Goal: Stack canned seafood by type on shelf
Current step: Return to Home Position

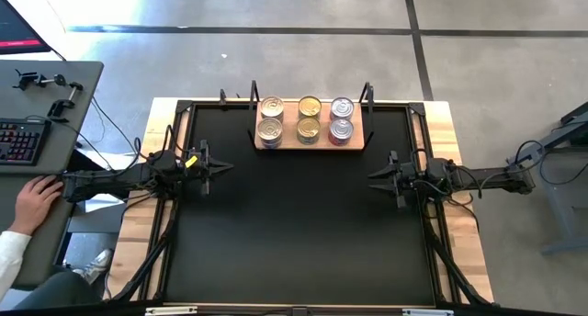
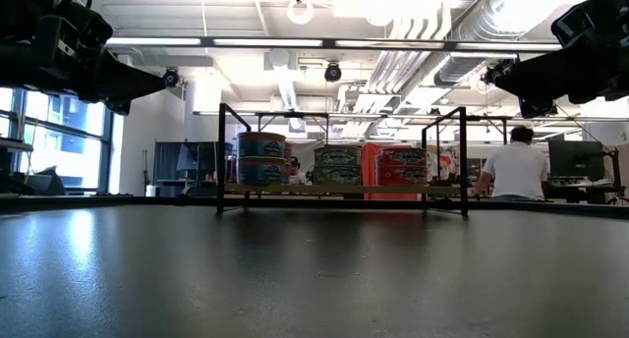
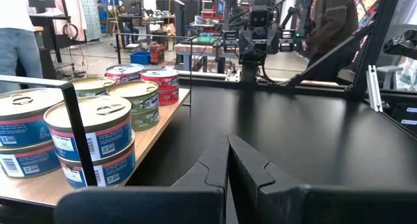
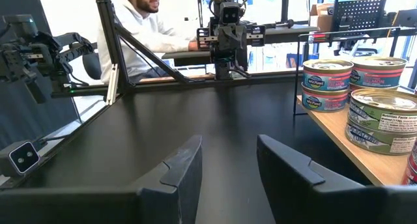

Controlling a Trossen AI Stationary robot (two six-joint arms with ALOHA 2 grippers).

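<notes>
The shelf point(image 1: 289, 135), a light-wood board on a black wire frame, stands at the table's far middle. On it the canned seafood stands in short stacks, two rows deep: silver-lidded tins point(image 1: 270, 129) on the left, gold-lidded tins point(image 1: 309, 128) in the middle, purplish tins point(image 1: 341, 129) on the right. In the low view each stack is two tins high point(image 2: 261, 156). My left gripper point(image 1: 224, 165) hovers shut at the left, level, clear of the shelf. My right gripper point(image 1: 372, 176) hovers open at the right with nothing between its fingers point(image 4: 186, 168).
A black mat point(image 1: 294, 233) covers the table between the two arms. A person sits at the table's left, one hand point(image 1: 35, 198) by a desk with a keyboard point(image 1: 20, 141). Other people stand in the room beyond.
</notes>
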